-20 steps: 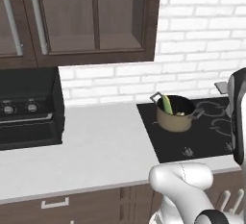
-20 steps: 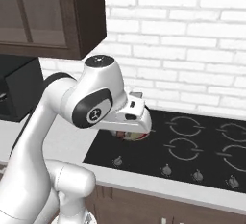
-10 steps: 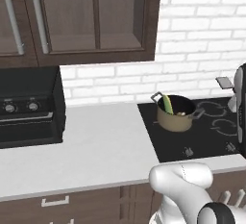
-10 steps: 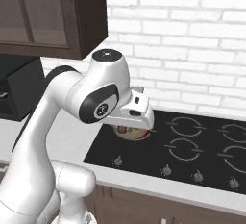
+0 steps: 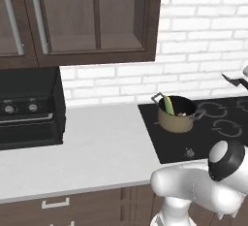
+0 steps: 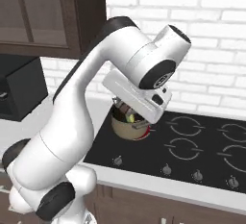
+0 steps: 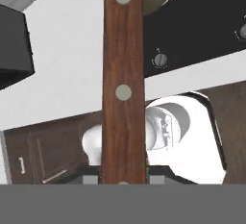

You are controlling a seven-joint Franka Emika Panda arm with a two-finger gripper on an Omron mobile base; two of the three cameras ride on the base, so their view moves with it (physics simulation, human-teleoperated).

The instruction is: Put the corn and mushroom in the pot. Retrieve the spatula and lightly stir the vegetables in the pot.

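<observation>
- My arm (image 6: 91,103) rises from my base, bends over at the elbow and reaches forward, wrist (image 6: 156,62) held high.
- My hand (image 6: 137,98) hangs below the wrist, angled down.
- My gripper (image 7: 123,182) is clamped on a wooden handle (image 7: 123,74) that runs straight out between my fingers.

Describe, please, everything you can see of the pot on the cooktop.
The pot is small and round, with tan-gold, metal-looking sides, a dark inside and thin loop handles on opposite sides. It stands upright on the black cooktop, at its rear left corner near the white counter. The pale green corn leans inside against its rim, sticking up above it.
</observation>
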